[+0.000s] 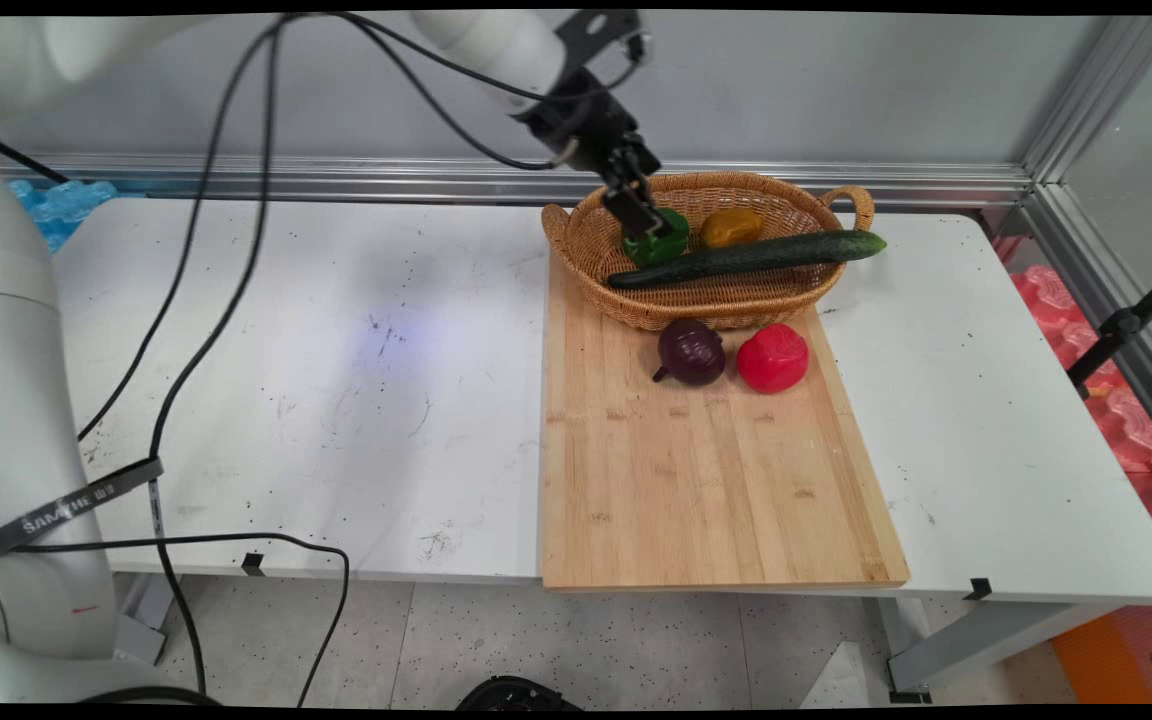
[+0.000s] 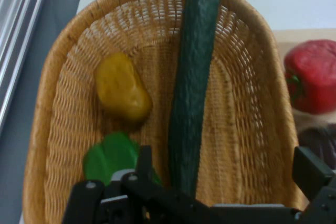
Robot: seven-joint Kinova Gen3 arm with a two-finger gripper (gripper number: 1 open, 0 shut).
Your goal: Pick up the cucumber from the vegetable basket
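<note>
From the main view, the black two-finger pincer [image 1: 648, 222] is in the air above the oval woven wicker basket [image 1: 586, 245], over the green bell pepper [image 1: 664, 246] lying in the basket's left part. Just beside the pepper sits a yellow-brown potato-shaped piece [image 1: 731, 227], and a long dark green cucumber [image 1: 746, 259] lies across the basket, its tip sticking out past the right rim. The basket stands at the far end of a light wooden cutting board [image 1: 696, 470] on the white surface [image 1: 286, 380]. On the board, just in front of the basket, a dark purple onion [image 1: 691, 352] sits close to a red bell pepper [image 1: 772, 357].

Over to the hand view: looking down at a slant into the basket [image 2: 58, 108]. The fingers [image 2: 311, 172] stand wide apart, gripping nothing. The green pepper [image 2: 110, 157] is by the left finger, the cucumber [image 2: 193, 77] runs up between the fingers, and the yellow-brown piece [image 2: 122, 88] lies beyond the pepper. The red pepper [image 2: 314, 77] shows outside the rim on the right.
</note>
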